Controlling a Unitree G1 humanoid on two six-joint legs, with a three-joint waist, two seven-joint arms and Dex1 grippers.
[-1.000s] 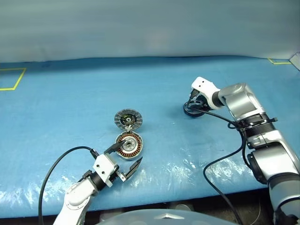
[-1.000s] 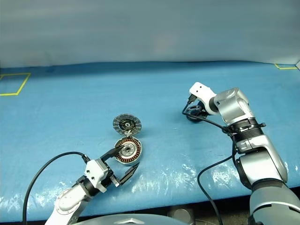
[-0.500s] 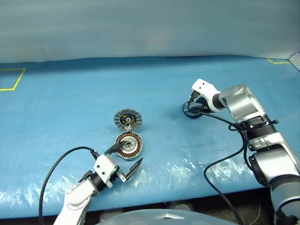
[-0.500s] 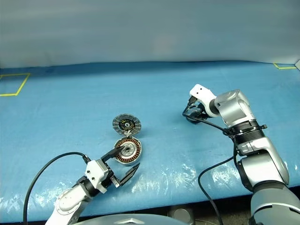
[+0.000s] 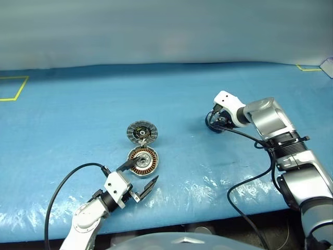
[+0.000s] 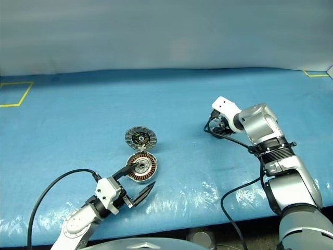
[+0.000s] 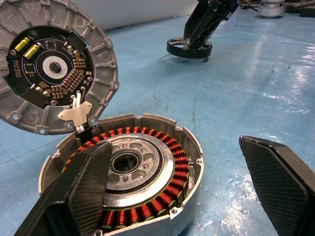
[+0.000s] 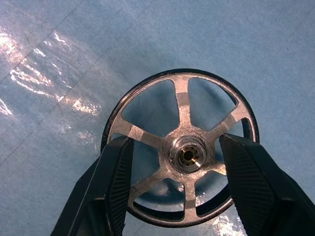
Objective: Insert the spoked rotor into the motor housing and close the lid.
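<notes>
The motor housing (image 5: pixel 143 161) sits on the blue mat (image 5: pixel 78 104), with wide bare mat all around it. Its lid (image 5: pixel 141 132) stands hinged open at the far edge. The left gripper (image 5: pixel 139 180) waits just near of the housing, its 2 fingers spread wide, one reaching over the rim.

Well right of the housing lies the spoked rotor (image 8: pixel 179 147) (6 silver spokes show in the right wrist view). The right gripper (image 8: pixel 172 196) straddles it, fingers apart either side, not visibly pinching. The left wrist view shows copper windings (image 7: pixel 162 196).
</notes>
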